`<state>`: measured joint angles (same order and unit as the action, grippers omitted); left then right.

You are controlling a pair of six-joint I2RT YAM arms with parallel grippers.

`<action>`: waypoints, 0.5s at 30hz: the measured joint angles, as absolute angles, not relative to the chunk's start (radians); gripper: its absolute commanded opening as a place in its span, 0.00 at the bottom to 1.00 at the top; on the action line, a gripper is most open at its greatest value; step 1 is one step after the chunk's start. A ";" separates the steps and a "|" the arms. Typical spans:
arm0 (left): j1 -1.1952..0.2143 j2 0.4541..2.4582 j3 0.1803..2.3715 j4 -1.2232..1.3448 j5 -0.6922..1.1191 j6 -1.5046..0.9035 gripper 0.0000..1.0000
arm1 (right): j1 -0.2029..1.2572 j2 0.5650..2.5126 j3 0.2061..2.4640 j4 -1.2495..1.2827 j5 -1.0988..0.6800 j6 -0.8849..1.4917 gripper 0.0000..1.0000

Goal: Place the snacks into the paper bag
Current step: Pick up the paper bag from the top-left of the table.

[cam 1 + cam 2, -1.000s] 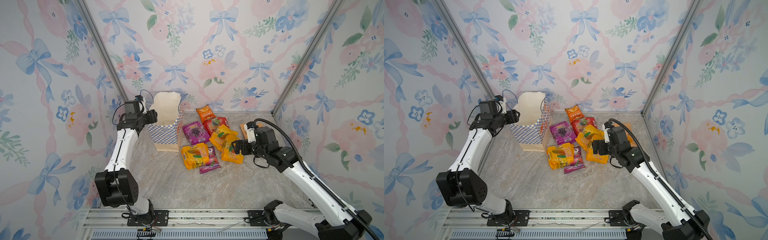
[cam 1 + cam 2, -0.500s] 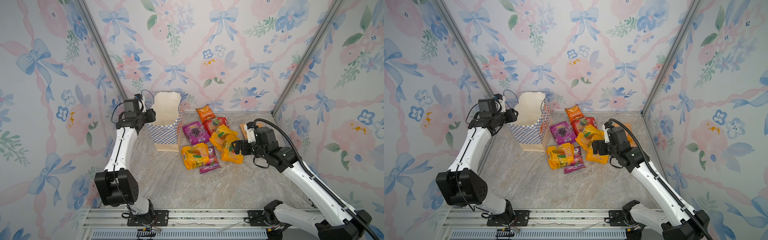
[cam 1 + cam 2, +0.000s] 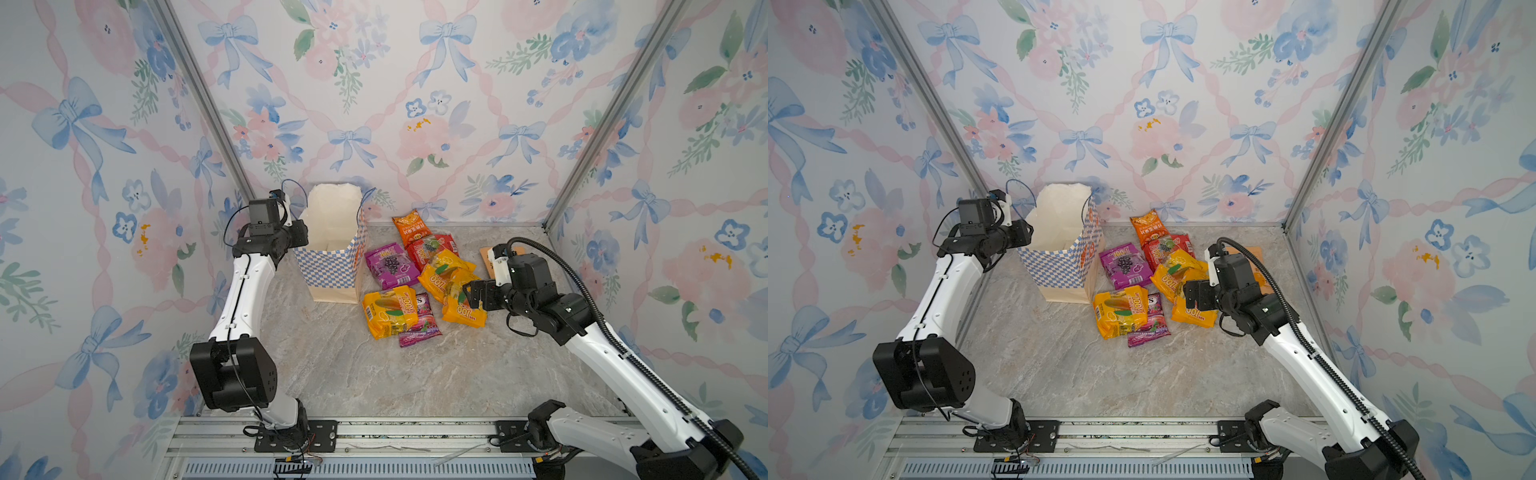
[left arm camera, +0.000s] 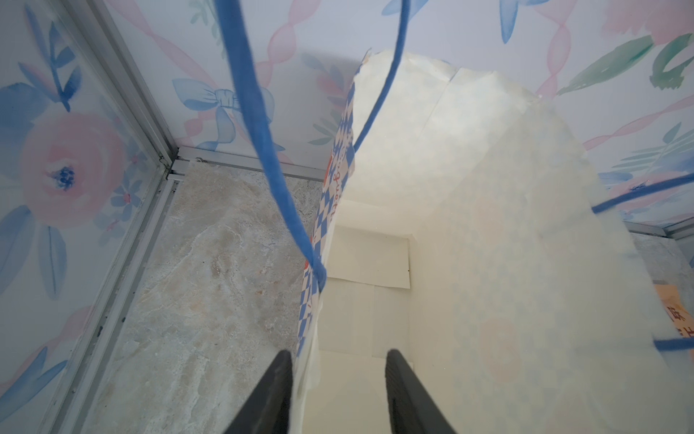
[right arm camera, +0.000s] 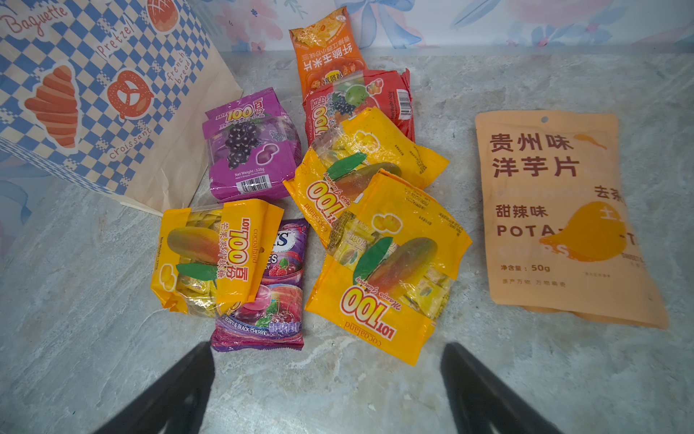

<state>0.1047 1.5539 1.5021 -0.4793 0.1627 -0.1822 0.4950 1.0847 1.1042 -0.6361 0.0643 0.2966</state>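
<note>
A grey marbled tabletop [image 3: 374,374] is seen in both top views, enclosed by floral-papered walls [image 3: 415,104]. Toward its back left corner a tall blue-and-white checkered paper bag [image 3: 332,266], with a cream base band and thin blue cord handles, is stood upright with its mouth open; its cream inside is shown in the left wrist view [image 4: 488,263]. All the snacks are laid on the tabletop outside the bag, to its right. A large flat tan kraft pouch [image 5: 555,210] printed with Chinese text is set apart from the rest and is partly hidden behind the right arm in both top views. Three shiny yellow-orange mango packets are found: one [image 5: 210,255] near the bag's base corner, and two [image 5: 390,270] overlapped in the middle of the heap. A purple grape packet [image 5: 251,150] is placed just beside the bag's base. A red packet [image 5: 360,97] is overlapped by a mango packet and is itself laid over an orange packet [image 5: 326,49] at the back. A dark purple berry candy packet [image 5: 270,300] is partly covered by the first mango packet. The left gripper [image 4: 338,355] is set at the bag's rim, its jaws parted with one outside and one inside the paper wall. The right gripper [image 5: 327,347] is held low, its jaws spread wide, with the nearest mango packet just ahead of them.
</note>
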 measured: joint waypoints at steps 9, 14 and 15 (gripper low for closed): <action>0.105 1.559 1.501 -0.481 0.152 -0.177 0.19 | 0.495 1.085 1.104 -0.636 0.064 0.297 0.96; 0.105 1.566 1.500 -0.481 0.145 -0.175 0.08 | 0.501 1.087 1.104 -0.636 0.064 0.300 0.96; 0.105 1.566 1.498 -0.481 0.144 -0.175 0.04 | 0.501 1.089 1.104 -0.636 0.064 0.300 0.97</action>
